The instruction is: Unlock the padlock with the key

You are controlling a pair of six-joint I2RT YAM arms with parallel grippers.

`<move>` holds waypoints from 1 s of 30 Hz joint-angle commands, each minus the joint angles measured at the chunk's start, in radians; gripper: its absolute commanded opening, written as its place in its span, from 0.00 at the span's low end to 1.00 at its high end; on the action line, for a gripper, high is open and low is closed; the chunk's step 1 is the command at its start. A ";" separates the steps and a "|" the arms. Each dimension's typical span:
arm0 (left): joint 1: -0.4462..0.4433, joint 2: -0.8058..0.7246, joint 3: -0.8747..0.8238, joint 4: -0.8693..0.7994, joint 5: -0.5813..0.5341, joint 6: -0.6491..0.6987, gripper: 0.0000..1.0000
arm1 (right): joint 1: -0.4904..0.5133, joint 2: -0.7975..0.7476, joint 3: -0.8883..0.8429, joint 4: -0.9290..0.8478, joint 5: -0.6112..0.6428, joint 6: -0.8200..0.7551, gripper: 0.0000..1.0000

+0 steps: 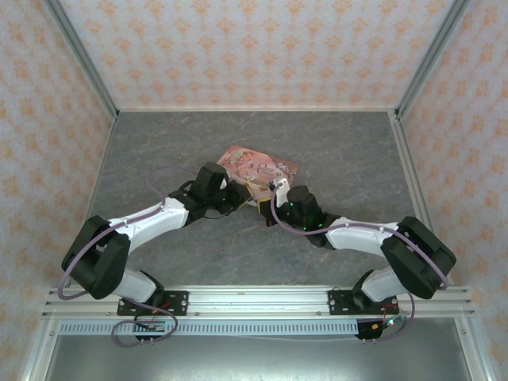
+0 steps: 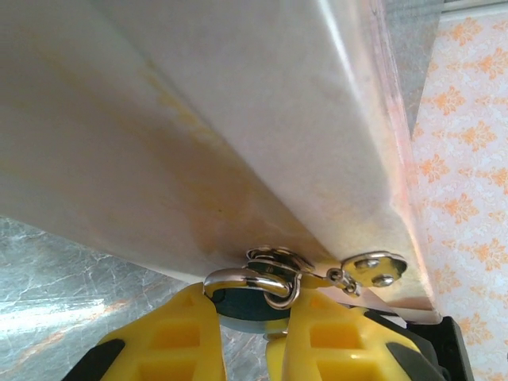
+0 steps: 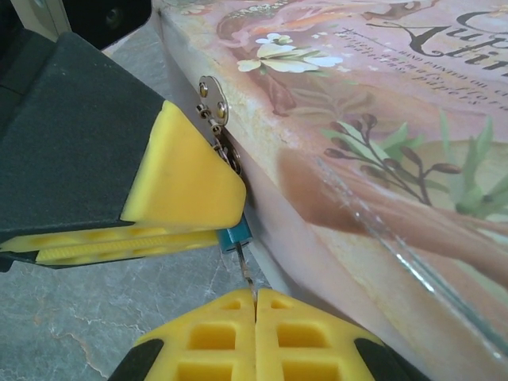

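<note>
Nearest the lens in the right wrist view, the right gripper (image 3: 255,300) has its yellow fingers pressed together on the thin shaft of the key (image 3: 244,266); the key's head is hidden between them. The shaft runs up to the padlock (image 3: 236,236), of which only a small blue corner shows, since one yellow finger (image 3: 186,178) of the left gripper (image 2: 252,316) covers the rest. In the left wrist view that gripper is closed narrowly on the padlock's dark body, and the silver shackle (image 2: 254,282) hangs from the hasp (image 3: 213,99) on the near side of the pink tin box (image 3: 381,119), which is cut off at the frame edges. From above, both wrists meet at the box's near edge mid-tabletop (image 1: 333,151), and the lock is too small to make out.
</note>
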 commanded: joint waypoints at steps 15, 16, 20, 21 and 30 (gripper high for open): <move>-0.025 0.010 0.008 0.074 0.080 -0.023 0.10 | -0.023 0.070 0.026 0.269 -0.104 0.117 0.00; -0.026 0.011 0.007 0.075 0.079 -0.022 0.10 | -0.027 0.072 0.028 0.276 -0.116 0.124 0.00; -0.025 0.013 0.003 0.082 0.077 -0.025 0.10 | -0.032 0.085 0.035 0.282 -0.147 0.142 0.00; -0.025 0.015 0.002 0.086 0.077 -0.029 0.10 | -0.032 0.092 0.035 0.285 -0.151 0.148 0.00; -0.025 0.009 0.014 0.061 0.080 -0.010 0.10 | -0.052 0.134 0.037 0.372 -0.185 0.219 0.00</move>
